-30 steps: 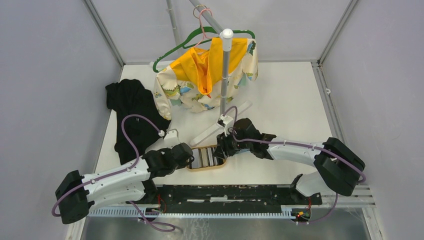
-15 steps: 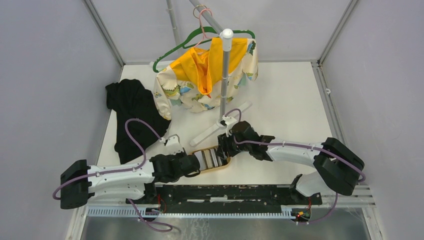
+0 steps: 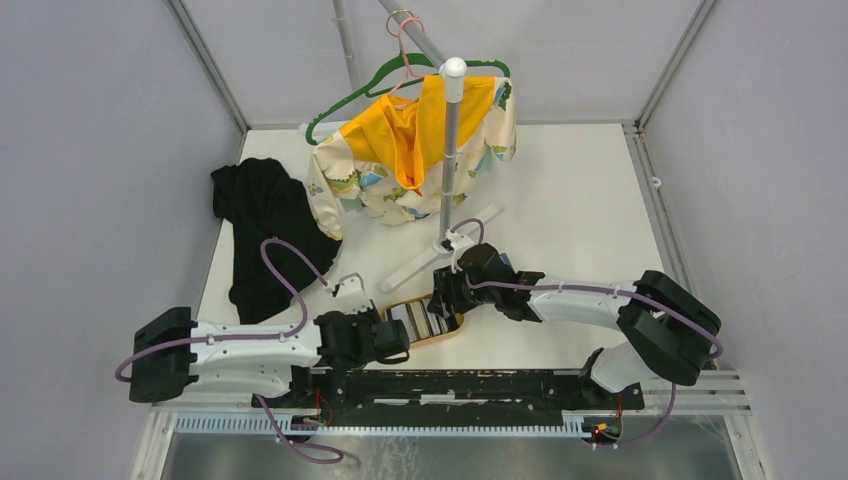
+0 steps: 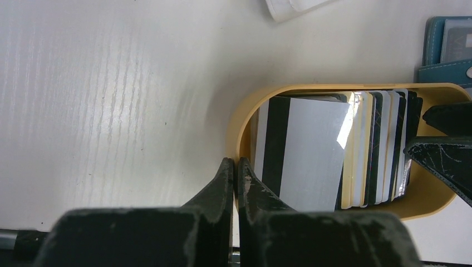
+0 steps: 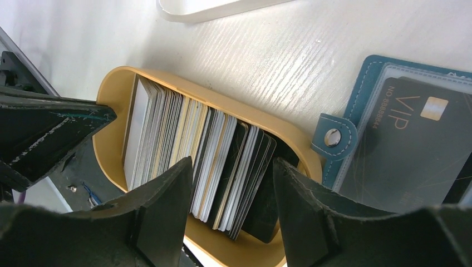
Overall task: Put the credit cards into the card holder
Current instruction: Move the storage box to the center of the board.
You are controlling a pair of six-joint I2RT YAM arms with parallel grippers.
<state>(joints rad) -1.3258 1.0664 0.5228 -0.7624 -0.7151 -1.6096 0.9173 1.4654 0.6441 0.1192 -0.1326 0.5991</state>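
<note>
Right wrist view: thin black-and-white plastic credit cards [image 5: 195,161], judged stiff and slick, are packed upright in a tan oval wooden tray [image 5: 109,153] beside the teal card holder [image 5: 360,83]; one top edge should be pinched. Right gripper [image 5: 231,164] is spread astride them; left gripper [image 4: 235,163] is clamped on the tray wall.

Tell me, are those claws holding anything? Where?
Left gripper pinches the wooden tray by its end rim; right gripper, open over the credit cards, holds nothing.

We see a robotics lab cell: grey panel walls [image 3: 90,150] left and right, metal frame post [image 3: 209,65] upper left, black mounting rail [image 3: 450,385] at bottom.
</note>
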